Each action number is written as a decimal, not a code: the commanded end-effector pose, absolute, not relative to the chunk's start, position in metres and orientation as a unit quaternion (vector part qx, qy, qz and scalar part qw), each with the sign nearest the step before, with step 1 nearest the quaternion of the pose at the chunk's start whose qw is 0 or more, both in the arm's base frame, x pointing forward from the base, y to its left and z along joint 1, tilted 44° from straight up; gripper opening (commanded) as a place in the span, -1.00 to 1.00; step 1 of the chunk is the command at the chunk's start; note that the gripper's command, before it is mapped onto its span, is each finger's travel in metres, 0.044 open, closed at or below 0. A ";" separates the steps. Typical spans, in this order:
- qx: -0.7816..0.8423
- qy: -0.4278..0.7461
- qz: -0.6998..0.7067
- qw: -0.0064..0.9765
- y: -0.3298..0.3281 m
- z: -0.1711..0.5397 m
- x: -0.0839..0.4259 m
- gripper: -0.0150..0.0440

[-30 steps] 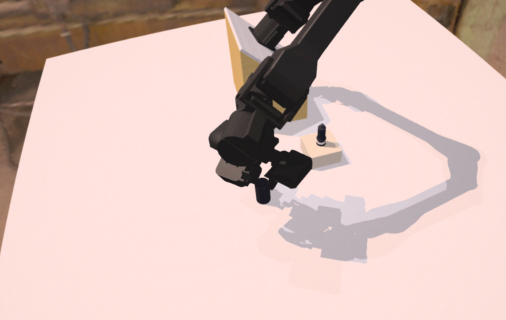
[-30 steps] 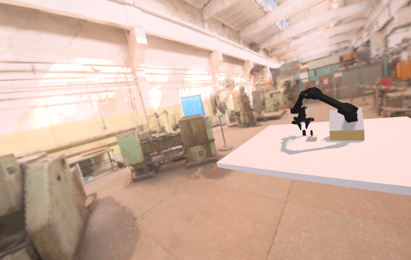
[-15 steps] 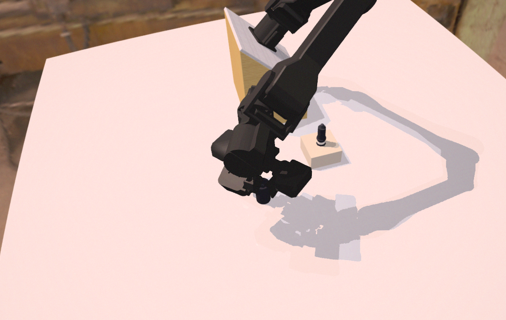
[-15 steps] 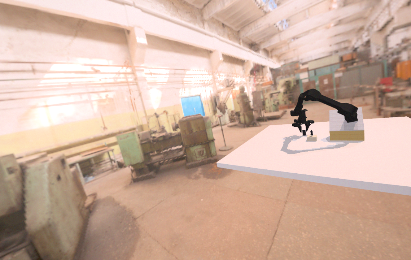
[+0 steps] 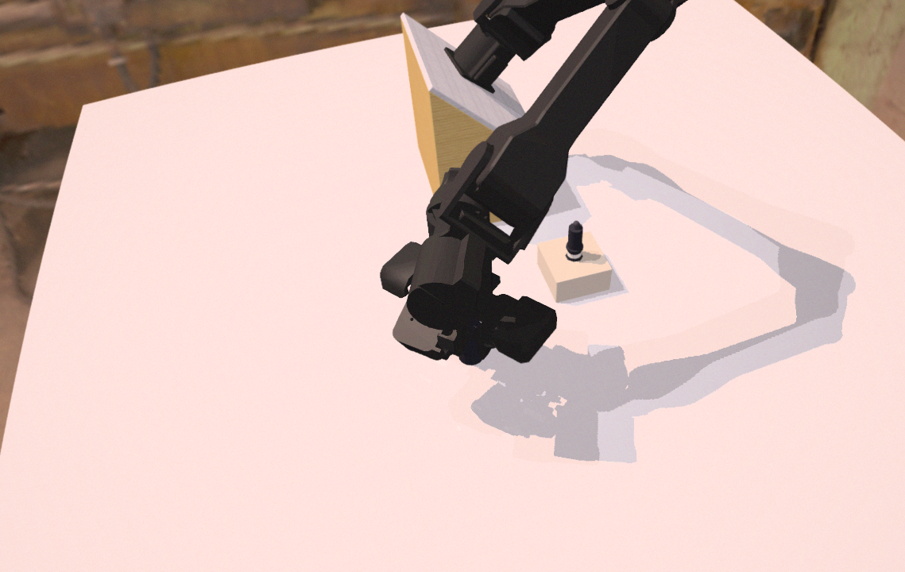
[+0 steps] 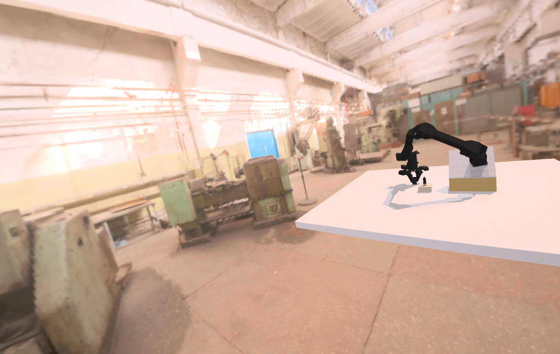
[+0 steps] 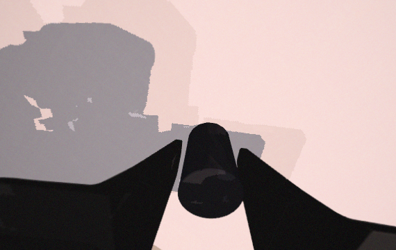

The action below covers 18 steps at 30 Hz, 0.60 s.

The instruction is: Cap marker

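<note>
The black cap (image 5: 471, 354) (image 7: 210, 198) stands upright on the table, mostly hidden by the arm in the top view. My gripper (image 7: 210, 147) (image 6: 414, 179) points down with its fingers low on either side of the cap. It is open: in the wrist view a thin gap shows between the left finger and the cap, while the right finger is very near or touching it. The dark marker (image 5: 574, 238) (image 6: 424, 180) stands upright and uncapped, with a white band low on it, in the pale holder block (image 5: 573, 274) (image 6: 425, 189).
The arm's wedge-shaped base block (image 5: 458, 138) (image 6: 472, 184), with a grey sloped top, stands behind the holder. The holder block is close beside the gripper, on the side towards the base. Arm shadows lie across the white table (image 5: 228, 355) (image 6: 405, 228).
</note>
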<state>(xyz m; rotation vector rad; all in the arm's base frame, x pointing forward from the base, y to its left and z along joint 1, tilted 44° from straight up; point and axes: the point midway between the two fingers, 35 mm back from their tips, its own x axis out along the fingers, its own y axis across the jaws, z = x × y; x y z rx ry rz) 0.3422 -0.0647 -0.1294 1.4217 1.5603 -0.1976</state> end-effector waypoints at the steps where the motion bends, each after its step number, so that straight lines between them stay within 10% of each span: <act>1: 0.587 0.641 -0.081 0.487 -0.064 -0.130 0.342 -0.05; 18: 0.586 0.641 -0.082 0.488 -0.085 -0.109 0.339 -0.49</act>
